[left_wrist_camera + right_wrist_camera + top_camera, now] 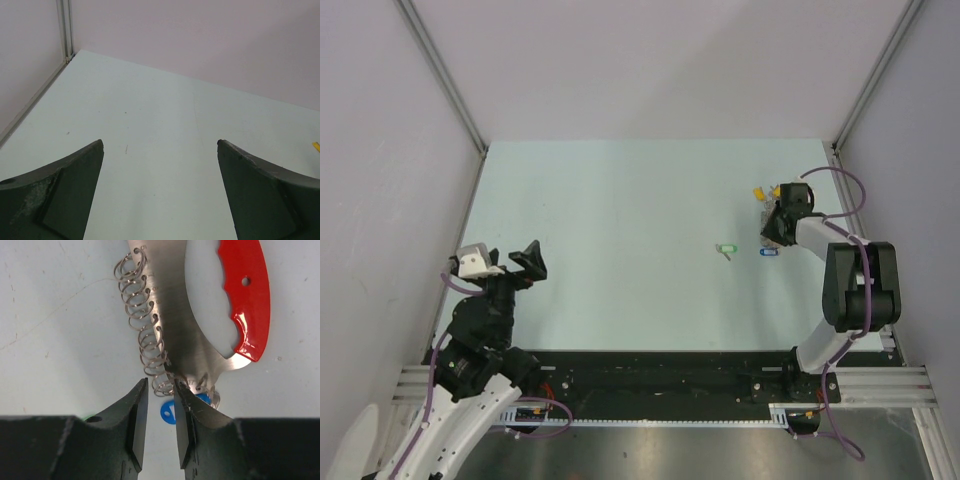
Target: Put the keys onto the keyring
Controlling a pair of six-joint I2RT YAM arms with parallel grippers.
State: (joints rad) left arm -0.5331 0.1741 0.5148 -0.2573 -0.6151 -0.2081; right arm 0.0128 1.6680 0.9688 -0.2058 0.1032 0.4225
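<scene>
Keyring [167,305], silvery metal body, red curved segment, wire coil

Nothing legible anywhere. The keyring [170,315] has tiny stamped marks along the holes at its metal edge — too small to read — and the blue key [164,416] bears a white mark, partly hidden and unclear.

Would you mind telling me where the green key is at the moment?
In the top view, the green key lies on the table right of centre, just left of the blue key.
</scene>
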